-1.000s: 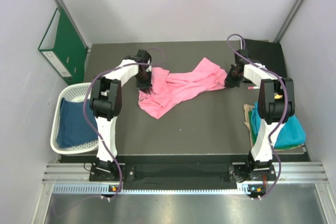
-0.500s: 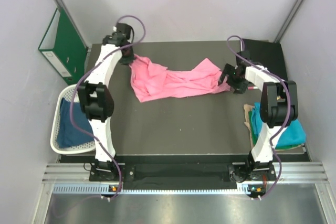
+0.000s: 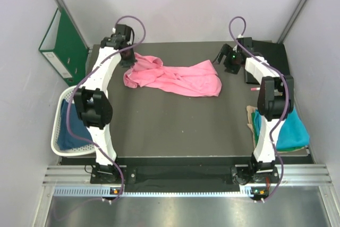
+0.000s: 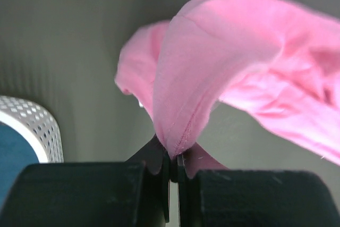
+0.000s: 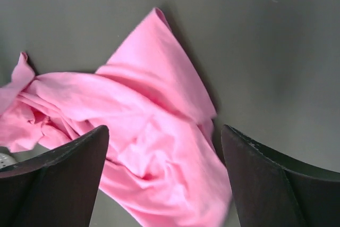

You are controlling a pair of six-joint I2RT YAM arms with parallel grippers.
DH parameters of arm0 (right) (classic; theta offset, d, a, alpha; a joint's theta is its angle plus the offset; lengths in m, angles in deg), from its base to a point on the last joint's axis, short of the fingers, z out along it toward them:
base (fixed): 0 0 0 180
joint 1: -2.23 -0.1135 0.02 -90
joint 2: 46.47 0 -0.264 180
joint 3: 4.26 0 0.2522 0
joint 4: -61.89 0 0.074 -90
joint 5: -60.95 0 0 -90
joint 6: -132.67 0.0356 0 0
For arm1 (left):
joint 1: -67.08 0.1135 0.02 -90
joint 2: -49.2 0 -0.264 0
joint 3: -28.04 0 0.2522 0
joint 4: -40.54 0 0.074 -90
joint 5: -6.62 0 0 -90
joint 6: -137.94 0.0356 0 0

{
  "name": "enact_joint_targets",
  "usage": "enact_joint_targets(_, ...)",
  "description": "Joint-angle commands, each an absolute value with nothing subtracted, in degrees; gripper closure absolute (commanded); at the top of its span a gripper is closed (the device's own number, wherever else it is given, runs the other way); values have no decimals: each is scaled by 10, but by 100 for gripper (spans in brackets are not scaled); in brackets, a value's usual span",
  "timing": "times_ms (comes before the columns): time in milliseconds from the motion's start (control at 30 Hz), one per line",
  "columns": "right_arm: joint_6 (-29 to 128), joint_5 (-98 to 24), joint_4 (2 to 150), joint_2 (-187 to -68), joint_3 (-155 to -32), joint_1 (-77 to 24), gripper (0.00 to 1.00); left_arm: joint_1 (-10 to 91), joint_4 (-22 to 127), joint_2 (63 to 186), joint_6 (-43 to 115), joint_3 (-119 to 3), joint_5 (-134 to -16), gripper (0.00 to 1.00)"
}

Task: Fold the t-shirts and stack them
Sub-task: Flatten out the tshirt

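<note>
Overhead, the pink t-shirt [image 3: 175, 77] lies crumpled across the upper middle of the frame. The left gripper [image 4: 172, 164] is clamped on its left edge, while the right gripper [image 5: 162, 136] hangs spread wide near its right end, holding nothing.

**A dark table in a pale-walled booth**

A matte grey-black table [image 3: 175, 126] filled the middle, lit evenly with only soft shadows. Plain pale walls [image 3: 180, 3] closed it in behind and on both sides, and a grey metal strip [image 3: 300, 3] ran down each back corner. Left of the table's far corner a green ring binder [image 3: 64, 46] leaned against the side wall, and a white lattice basket [image 3: 71, 90] sat off the table's left edge. A black panel [image 3: 279, 59] lay at its far right corner. Along its near edge ran an aluminium rail [image 3: 186, 182], with brushed metal sheeting [image 3: 186, 211] below.
</note>
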State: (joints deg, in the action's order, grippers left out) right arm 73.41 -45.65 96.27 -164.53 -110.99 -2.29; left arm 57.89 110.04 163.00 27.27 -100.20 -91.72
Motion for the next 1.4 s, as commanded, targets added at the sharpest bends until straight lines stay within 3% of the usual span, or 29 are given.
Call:
enact_joint_targets(0,789,-521,931,-1723,-1203,-39,19,579,1111,1610,273,-969,-911,100)
enact_joint_targets(133,815,-500,936,-1758,-1237,-48,24,579,1111,1593,278,-932,-915,100)
enact_joint_targets(333,820,-478,962,-1788,-1260,-49,45,580,1105,1589,281,-904,-914,100)
enact_joint_targets(400,820,-469,974,-1798,-1266,-50,78,580,1104,1591,281,-903,-914,100)
enact_joint_targets(467,820,-461,979,-1798,-1264,-52,99,580,1101,1593,282,-902,-913,100)
enact_joint_targets(933,783,-419,1001,-1647,-1236,-52,100,580,1105,1610,290,-896,-927,100)
enact_joint_targets(1367,744,-474,1109,-1553,-1012,-60,100,580,1110,1641,304,-900,-924,100)
